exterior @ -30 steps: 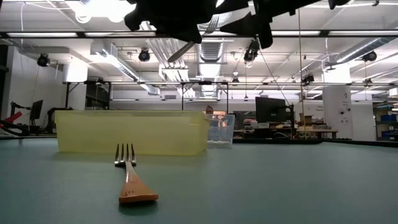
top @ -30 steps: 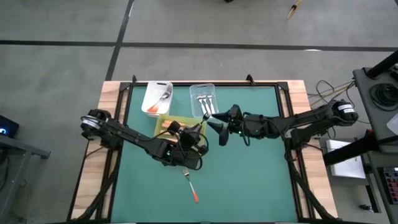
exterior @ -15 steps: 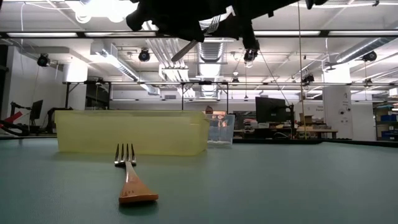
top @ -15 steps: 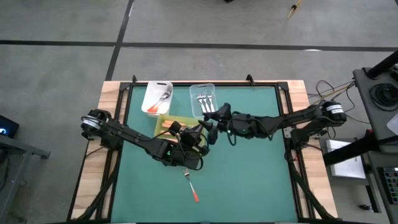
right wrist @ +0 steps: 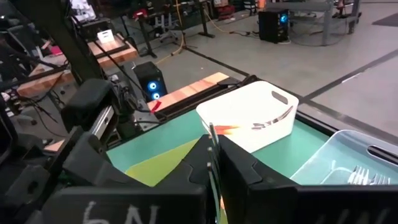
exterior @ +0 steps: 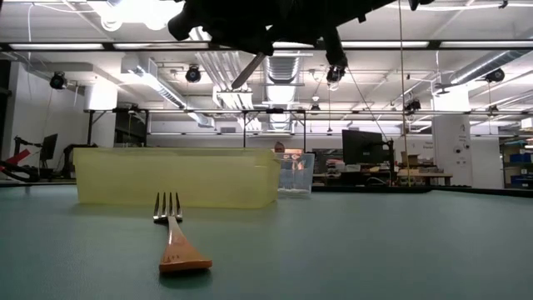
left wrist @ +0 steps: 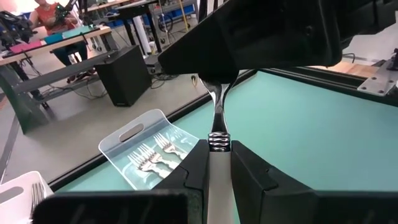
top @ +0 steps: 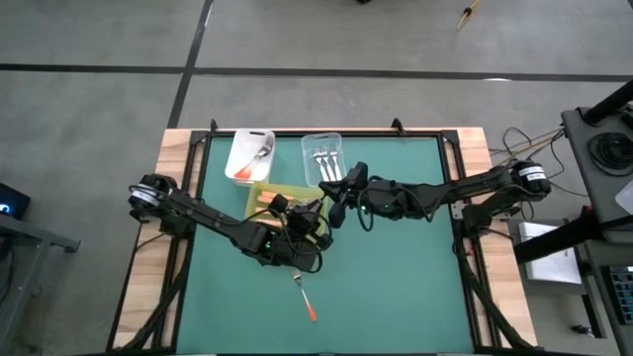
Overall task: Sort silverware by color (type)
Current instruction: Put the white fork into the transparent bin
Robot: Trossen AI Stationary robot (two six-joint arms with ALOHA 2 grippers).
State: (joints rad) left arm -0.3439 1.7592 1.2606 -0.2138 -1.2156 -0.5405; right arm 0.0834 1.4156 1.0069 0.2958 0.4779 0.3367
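Mid-air handover at frame centre. Left pincer clamped on silver-headed fork's white handle; right pincer closed on its head end. Fork's long axis runs between them, toward the clear tub just beyond the right pincer.

A green-topped bench carries three containers: a yellow-green tray just beside the two claws, a clear tub near the right claw, and a white tub farther off beyond the tray.
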